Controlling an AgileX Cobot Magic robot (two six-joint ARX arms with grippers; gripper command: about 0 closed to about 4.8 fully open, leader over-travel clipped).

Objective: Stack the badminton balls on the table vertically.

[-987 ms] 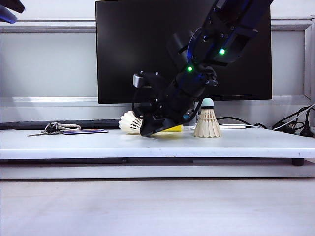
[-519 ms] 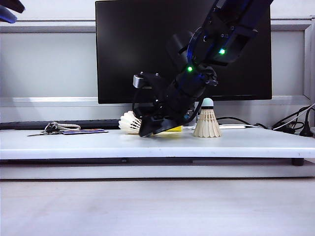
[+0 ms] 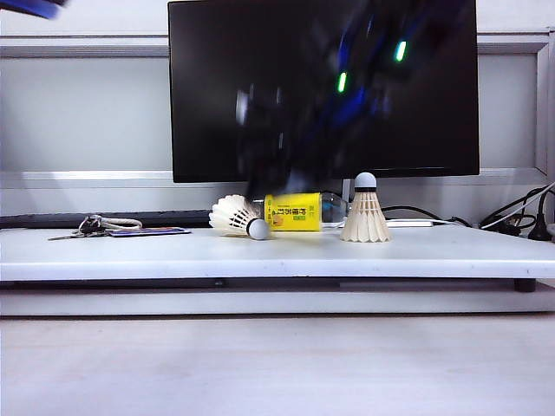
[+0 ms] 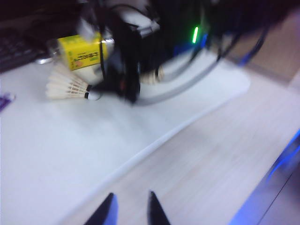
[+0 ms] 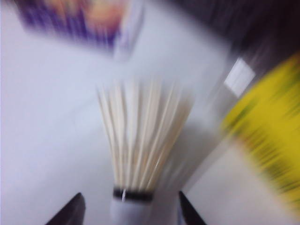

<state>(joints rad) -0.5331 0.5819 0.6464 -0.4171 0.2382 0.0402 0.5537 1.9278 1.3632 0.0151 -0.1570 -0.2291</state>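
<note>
I take the long flat white table [image 3: 130, 256] as my landmark and work from its front edge backwards. Nearest me, the left gripper [image 4: 130, 212] hangs off the front of the table over the lower pale wood-grain surface [image 4: 220, 154], its dark fingertips a narrow gap apart with nothing between them. Further in, around the table's middle, one cream-white feather shuttlecock [image 3: 236, 217] lies on its side, round white cork tip pointing at me. The right gripper [image 5: 126, 208] is raised clear of that tip, its dark fingers standing well apart, not clamped on it. From the exterior camera that arm is only a dark blur above the table. Just behind the lying shuttlecock rests a clear bottle with a yellow label [image 3: 295, 211], on its side. To the right of it, the second feather shuttlecock [image 3: 365, 212] stands upright on its skirt, cork up.
</note>
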